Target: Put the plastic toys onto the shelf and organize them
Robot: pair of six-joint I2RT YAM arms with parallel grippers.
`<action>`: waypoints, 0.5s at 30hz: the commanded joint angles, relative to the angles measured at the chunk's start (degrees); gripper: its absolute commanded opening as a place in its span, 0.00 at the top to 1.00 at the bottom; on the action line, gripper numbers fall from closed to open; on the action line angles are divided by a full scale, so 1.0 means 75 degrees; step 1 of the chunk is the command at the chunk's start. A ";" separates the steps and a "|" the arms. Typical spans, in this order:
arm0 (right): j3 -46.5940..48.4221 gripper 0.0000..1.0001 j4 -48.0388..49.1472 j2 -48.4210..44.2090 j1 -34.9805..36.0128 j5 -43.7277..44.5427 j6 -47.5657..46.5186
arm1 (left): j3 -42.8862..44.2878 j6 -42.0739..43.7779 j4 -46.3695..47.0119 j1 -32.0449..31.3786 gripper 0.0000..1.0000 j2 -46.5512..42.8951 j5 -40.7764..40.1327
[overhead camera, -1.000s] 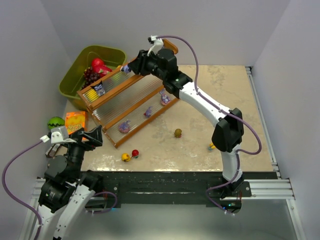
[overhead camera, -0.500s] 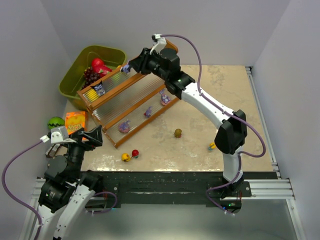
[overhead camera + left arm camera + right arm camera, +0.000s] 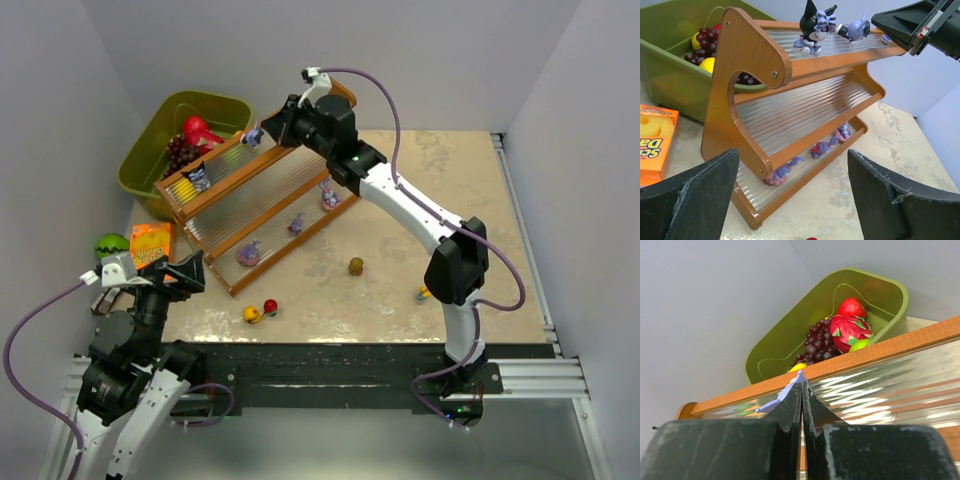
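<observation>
The long stepped shelf [image 3: 747,75] of orange-brown wood and clear ribbed plastic holds six plastic toys [image 3: 248,254]: a blue-black figurine [image 3: 814,27], a pale purple figurine [image 3: 858,27] and another purple toy on top, and three purple-pink bunnies [image 3: 822,148] on the bottom tier. Four small toys [image 3: 356,266], olive, red and two yellow, wait on the table [image 3: 430,200]. Since a second ago the right gripper [image 3: 801,395] has backed off the pale purple figurine and pinched shut, apparently empty; the left gripper [image 3: 192,273] gapes.
</observation>
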 commanded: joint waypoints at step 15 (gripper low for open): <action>0.0059 1.00 0.0055 -0.0098 -0.0032 -0.0078 0.0070 | 0.0030 -0.0065 0.0055 0.0016 0.07 -0.0052 -0.0146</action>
